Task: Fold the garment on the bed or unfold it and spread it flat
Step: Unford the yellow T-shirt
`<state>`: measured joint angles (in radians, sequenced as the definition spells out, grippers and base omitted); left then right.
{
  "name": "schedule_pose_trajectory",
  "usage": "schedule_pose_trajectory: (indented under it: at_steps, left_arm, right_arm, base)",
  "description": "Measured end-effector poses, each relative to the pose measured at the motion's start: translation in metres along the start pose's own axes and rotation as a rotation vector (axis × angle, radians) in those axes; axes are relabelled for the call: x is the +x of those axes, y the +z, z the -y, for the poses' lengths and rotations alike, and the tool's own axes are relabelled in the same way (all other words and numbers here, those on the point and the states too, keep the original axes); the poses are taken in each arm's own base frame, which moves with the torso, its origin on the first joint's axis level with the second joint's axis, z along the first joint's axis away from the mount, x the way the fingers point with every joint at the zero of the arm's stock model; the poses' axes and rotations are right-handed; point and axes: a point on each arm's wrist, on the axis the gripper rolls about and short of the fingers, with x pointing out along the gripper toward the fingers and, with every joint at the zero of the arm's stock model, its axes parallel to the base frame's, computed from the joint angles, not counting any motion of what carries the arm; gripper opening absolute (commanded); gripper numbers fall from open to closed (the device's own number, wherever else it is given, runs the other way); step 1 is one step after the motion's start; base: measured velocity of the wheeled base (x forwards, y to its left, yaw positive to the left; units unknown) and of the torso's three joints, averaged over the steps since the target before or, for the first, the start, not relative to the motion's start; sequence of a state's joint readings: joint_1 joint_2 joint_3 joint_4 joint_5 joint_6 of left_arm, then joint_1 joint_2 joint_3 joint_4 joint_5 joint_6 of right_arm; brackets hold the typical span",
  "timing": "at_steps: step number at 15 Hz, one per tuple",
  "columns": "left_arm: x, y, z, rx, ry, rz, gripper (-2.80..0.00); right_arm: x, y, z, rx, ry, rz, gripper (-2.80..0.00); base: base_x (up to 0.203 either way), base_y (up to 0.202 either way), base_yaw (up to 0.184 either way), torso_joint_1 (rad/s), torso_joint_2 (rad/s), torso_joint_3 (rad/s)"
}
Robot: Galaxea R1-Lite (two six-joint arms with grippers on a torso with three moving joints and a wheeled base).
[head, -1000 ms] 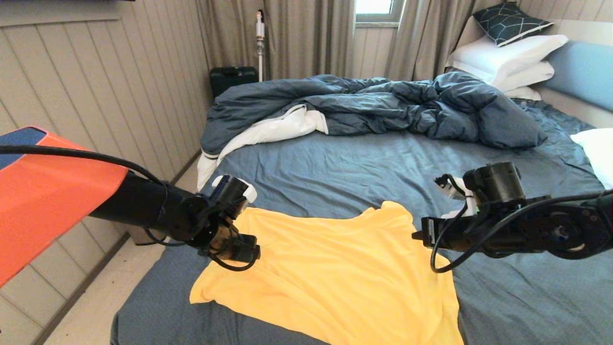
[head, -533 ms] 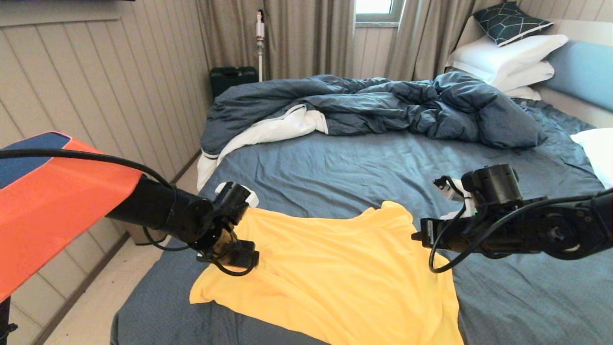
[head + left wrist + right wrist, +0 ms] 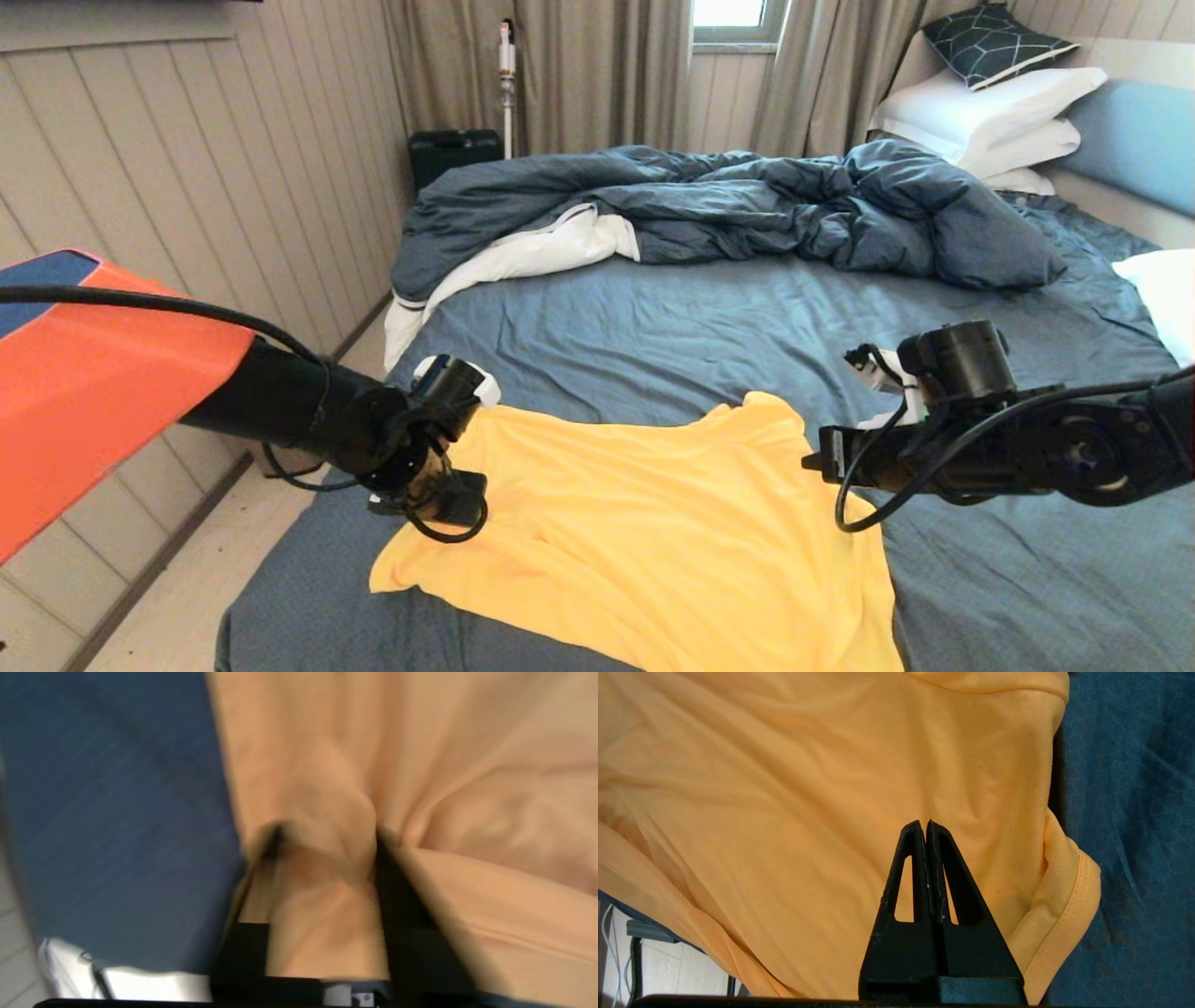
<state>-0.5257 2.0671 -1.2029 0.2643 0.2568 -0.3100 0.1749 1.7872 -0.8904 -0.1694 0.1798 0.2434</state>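
One garment, two grippers, fold not yet made.

Garment (image 3: 644, 532) lies spread, lightly creased, on the near part of the bed (image 3: 709, 317), its hem overhanging the near edge. Left gripper (image 3: 322, 833) is down at the left edge, jaws spread with a ridge of fabric between them. Right gripper (image 3: 926, 828) hangs above the right sleeve, jaws pressed together, holding nothing. Risk, in my judgement: thin fabric may slip or bunch if the left jaws close on one layer only.
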Motion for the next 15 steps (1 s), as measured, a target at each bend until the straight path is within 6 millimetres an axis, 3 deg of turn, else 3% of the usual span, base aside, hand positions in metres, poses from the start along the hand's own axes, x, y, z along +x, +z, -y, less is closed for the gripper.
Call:
schedule_pose_trajectory:
  at_steps: [6, 12, 15]
  left_arm:
    - [-0.031, -0.038, -0.008, 0.023, 0.021, -0.041, -2.80]
    - [-0.048, -0.103, 0.025, 0.075, -0.012, -0.131, -2.80]
    - [-0.055, -0.125, 0.041, 0.110, -0.023, -0.153, -2.80]
  right_arm:
    - [0.003, -0.002, -0.001, -0.002, 0.000, -0.010, -2.80]
    - [0.004, -0.002, 0.000, 0.000, -0.002, -0.013, -2.80]
    - [0.006, -0.002, 0.001, 0.000, -0.003, -0.006, -2.80]
  base:
    - [0.000, 0.000, 0.000, 0.000, 0.00, 0.000]
    - [0.000, 0.000, 0.000, 0.000, 0.00, 0.000]
    - [0.000, 0.000, 0.000, 0.000, 0.00, 0.000]
